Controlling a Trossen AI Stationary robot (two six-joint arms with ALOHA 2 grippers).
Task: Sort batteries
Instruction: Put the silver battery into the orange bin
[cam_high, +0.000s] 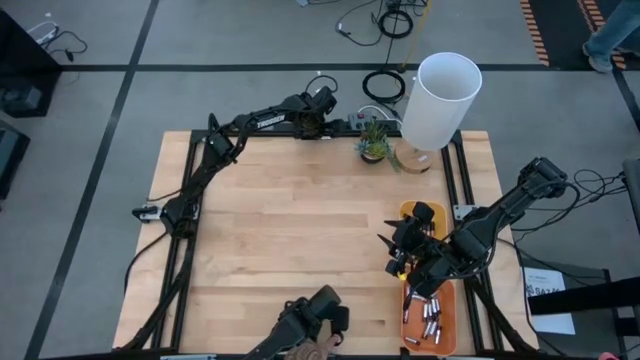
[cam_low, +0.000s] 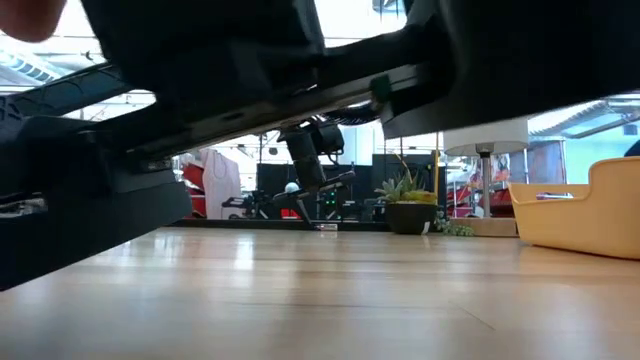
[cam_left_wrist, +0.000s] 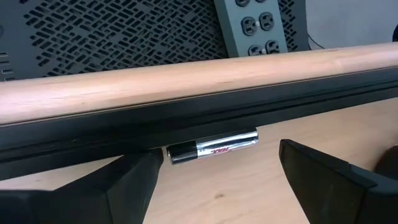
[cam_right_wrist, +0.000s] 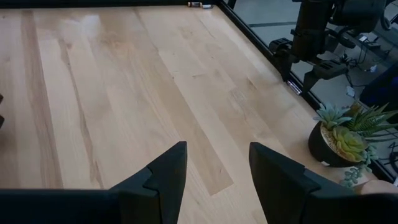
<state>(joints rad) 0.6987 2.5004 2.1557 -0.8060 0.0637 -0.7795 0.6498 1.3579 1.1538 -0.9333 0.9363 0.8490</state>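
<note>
One battery (cam_left_wrist: 212, 147), silver with a dark end, lies on the table (cam_high: 290, 220) right against the black rail at its far edge. The left claw (cam_left_wrist: 217, 180) faces it, fingers spread wide to either side of it and holding nothing. More batteries (cam_high: 428, 318) lie heaped in the orange tray (cam_high: 447, 310) at the table's right side, with a yellow tray (cam_low: 585, 215) just beyond it.

The step in hand looks like a pickup of the stray cell at the far edge. The next move calls for the left claw to slide forward until the fingers bracket the cell, then close across its body. The rail is the obstacle: the cell sits tight under its lip, so there is little room behind it and the fingers may strike the rail first.

The right claw (cam_right_wrist: 217, 174) hovers over the trays, its fingers partly apart with nothing between them. A potted plant (cam_high: 374, 142) and a white cylinder (cam_high: 440, 98) stand at the far edge near the left arm's reach, and a power strip (cam_left_wrist: 258, 25) hangs beyond the rail.
</note>
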